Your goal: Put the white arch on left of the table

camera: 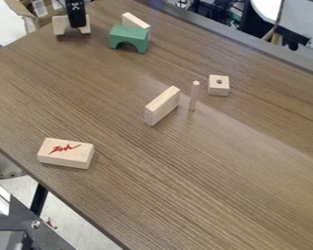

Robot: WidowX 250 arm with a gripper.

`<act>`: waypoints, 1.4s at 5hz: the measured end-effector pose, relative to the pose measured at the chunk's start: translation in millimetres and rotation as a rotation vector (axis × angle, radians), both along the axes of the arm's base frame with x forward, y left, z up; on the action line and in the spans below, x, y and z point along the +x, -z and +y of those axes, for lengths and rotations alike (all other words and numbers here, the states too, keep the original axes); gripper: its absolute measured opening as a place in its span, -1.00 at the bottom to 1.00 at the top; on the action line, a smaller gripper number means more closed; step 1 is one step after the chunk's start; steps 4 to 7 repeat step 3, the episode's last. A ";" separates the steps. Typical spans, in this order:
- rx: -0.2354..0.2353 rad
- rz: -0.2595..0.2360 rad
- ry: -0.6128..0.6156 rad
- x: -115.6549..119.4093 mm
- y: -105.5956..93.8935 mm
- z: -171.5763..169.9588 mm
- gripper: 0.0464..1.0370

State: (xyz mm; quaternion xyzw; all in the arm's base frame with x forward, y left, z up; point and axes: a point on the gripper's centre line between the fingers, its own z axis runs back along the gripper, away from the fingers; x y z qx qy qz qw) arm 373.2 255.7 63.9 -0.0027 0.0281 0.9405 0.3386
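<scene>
At the top left of the camera view, the black gripper [76, 14] hangs down over the pale wooden arch [60, 26]. The arch stands near the table's upper-left edge, its opening facing down. The gripper's lower end overlaps the middle of the arch and hides part of it. Whether the two touch cannot be made out. Brown wood grain covers the table [185, 180].
Right of the pale arch stands a green arch [129, 37], with a pale block [135, 21] behind it. Around the middle are an upright plank [162, 105], a thin peg [194, 96] and a holed cube [218, 85]. A block with red marking [65, 153] lies lower left.
</scene>
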 end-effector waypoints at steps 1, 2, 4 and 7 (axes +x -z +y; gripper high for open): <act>0.001 -0.110 0.019 4.2 -36.7 -9.1 0.93; -0.014 -0.246 0.029 7.2 -80.4 -21.4 0.93; -0.021 -0.345 0.050 3.5 -115.8 -32.7 0.93; -0.021 -0.345 0.050 3.5 -115.8 -32.7 0.93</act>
